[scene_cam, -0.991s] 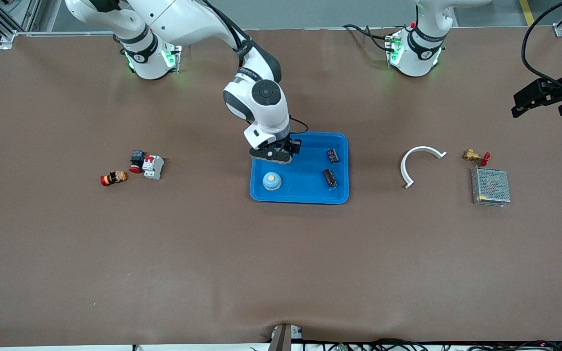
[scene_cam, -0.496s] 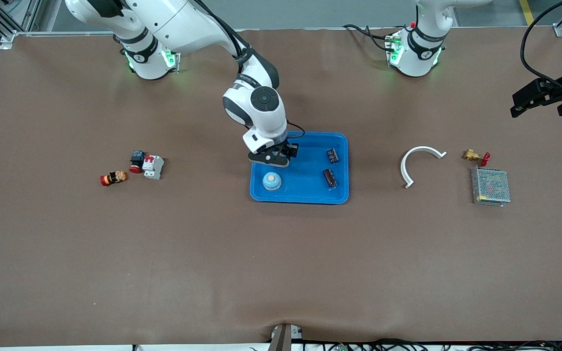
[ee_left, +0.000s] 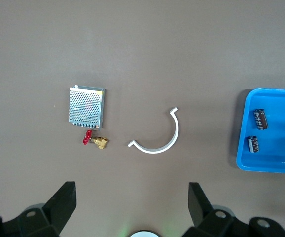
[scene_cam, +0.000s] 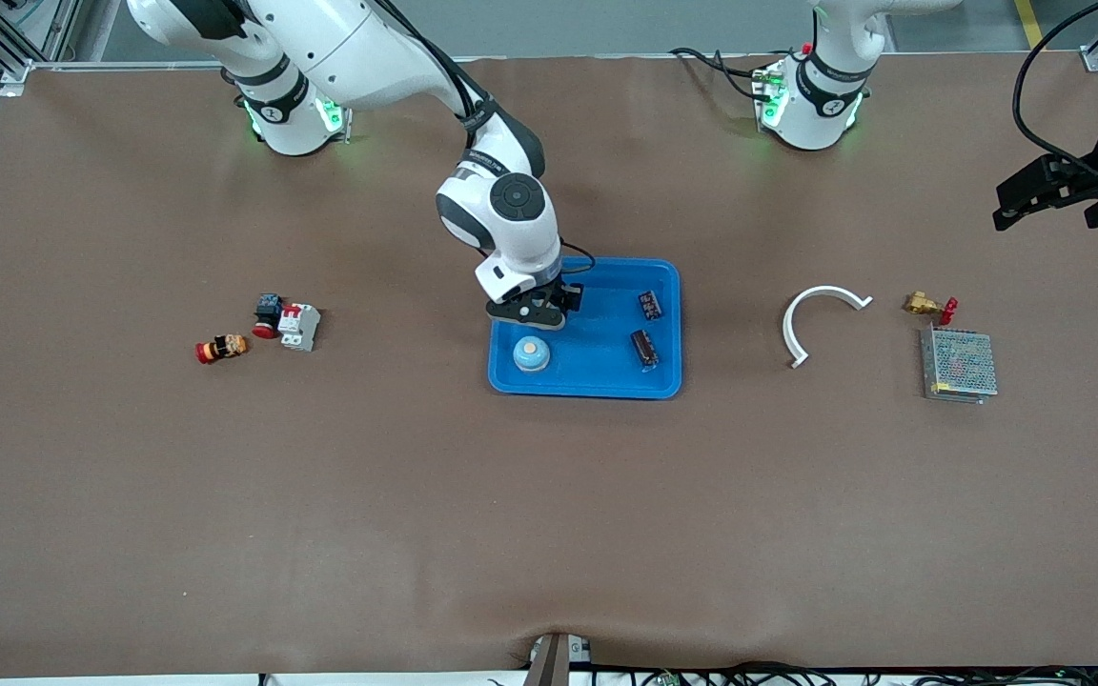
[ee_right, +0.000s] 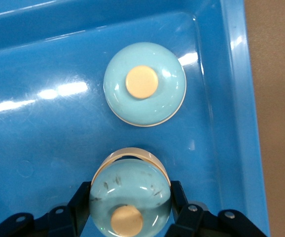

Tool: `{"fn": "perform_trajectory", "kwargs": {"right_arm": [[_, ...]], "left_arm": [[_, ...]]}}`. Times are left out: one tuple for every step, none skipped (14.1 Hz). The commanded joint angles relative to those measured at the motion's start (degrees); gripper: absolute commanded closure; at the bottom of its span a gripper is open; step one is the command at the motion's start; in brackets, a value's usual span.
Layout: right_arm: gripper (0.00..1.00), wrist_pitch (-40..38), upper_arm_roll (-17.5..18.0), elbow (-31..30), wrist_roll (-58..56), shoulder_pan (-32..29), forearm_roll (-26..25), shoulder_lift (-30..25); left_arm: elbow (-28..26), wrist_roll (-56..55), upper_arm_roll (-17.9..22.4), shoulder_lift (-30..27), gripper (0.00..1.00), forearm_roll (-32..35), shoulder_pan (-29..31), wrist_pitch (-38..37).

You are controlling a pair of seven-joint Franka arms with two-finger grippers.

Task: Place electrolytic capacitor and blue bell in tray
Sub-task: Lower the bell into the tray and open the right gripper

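Note:
The blue tray [scene_cam: 597, 372] lies mid-table. In it are a light-blue bell [scene_cam: 530, 354] with a tan button and two dark electrolytic capacitors [scene_cam: 644, 347] [scene_cam: 650, 304]. My right gripper [scene_cam: 532, 314] is over the tray's corner toward the right arm's end, shut on a second blue bell [ee_right: 130, 197], beside the resting bell [ee_right: 145, 84]. The tray floor [ee_right: 44, 123] lies below. My left gripper [scene_cam: 1064, 191] is open and empty in the air at the left arm's end; its wrist view shows its spread fingers [ee_left: 63, 197], the tray [ee_left: 275, 158] and both capacitors [ee_left: 261, 118].
A white curved piece [scene_cam: 821, 319], a brass valve with red handle [scene_cam: 928, 305] and a metal mesh box [scene_cam: 959, 365] lie toward the left arm's end. A red-orange button [scene_cam: 221, 349], a black-red part [scene_cam: 268, 314] and a white breaker [scene_cam: 299, 326] lie toward the right arm's end.
My right gripper has shifted slightly toward the right arm's end and lower over the tray, still holding the bell. My left gripper has drifted a little.

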Motion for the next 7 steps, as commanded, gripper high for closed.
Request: {"fn": "perform_trajectory", "kwargs": {"right_arm": [[0.0, 0.7, -0.9, -0.3, 2.2, 1.0, -1.5, -0.3], [0.0, 0.7, -0.9, -0.3, 2.9, 1.1, -1.5, -0.3], [0.0, 0.7, -0.9, -0.3, 3.0, 1.3, -1.9, -0.3], [0.0, 0.7, -1.0, -0.3, 3.0, 1.4, -2.2, -0.3], [0.0, 0.7, -1.1, -0.3, 3.0, 1.4, -2.2, -0.4], [0.0, 0.6, -1.1, -0.2, 3.0, 1.4, -2.3, -0.4], [0.0, 0.1, -1.1, -0.2, 2.8, 1.3, -2.3, -0.5]], "left_arm": [[0.5, 1.1, 0.1, 0.0, 0.0, -1.0, 0.0, -1.0], [0.6, 0.9, 0.1, 0.1, 0.0, -0.9, 0.0, -1.0], [0.5, 0.8, 0.1, 0.1, 0.0, -0.9, 0.0, -1.0], [0.5, 0.8, 0.1, 0.1, 0.0, -0.8, 0.0, -1.0], [0.5, 0.7, 0.1, 0.1, 0.0, -0.7, 0.0, -1.0], [0.6, 0.6, 0.1, 0.1, 0.0, -0.6, 0.0, -1.0], [0.6, 0.6, 0.1, 0.0, 0.0, -0.6, 0.0, -1.0]]}}
